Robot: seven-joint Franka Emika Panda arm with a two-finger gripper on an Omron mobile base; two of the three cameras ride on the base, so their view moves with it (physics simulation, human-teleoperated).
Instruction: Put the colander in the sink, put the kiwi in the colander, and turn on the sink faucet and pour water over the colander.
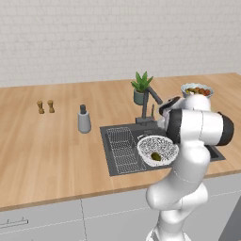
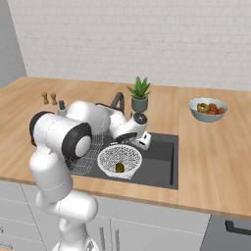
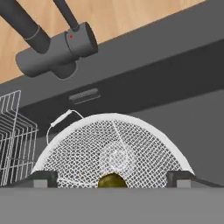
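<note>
From the left base view, the colander [image 1: 157, 148] already sat inside the sink [image 1: 123, 131], just beside the wire rack [image 1: 123, 149] that filled the basin's far-left part, and the kiwi [image 1: 155, 156] lay in its bowl, so the first two steps looked finished. The sink faucet [image 1: 149, 101] rose at the back edge of the sink with its spout angled down over the basin, and no stream fell from it; the soap dispenser [image 1: 84, 119] stood on the bench [image 1: 47, 146] to the sink's left, well apart. In the right base view, the colander [image 2: 119, 160] rested in the sink [image 2: 159, 162] with the kiwi [image 2: 119, 167] near its front rim, and the arm reached across the basin with its wrist just above the colander's back rim, close below the faucet [image 2: 118, 101]; the fruit bowl [image 2: 208, 109] sat well to the sink's right (untouched, as it should be). In the hand view, the claw [image 3: 112, 178] hovered over the colander [image 3: 113, 148] with its two tips spread wide, one at each side of the rim, and nothing held between them; the kiwi [image 3: 112, 180] lay directly below. The faucet [image 3: 57, 46] base and lever stood beyond the sink's back wall, dry. What remained, by my judgement, was the tap: reach the lever, start the water, and swing the spout over the colander.
</note>
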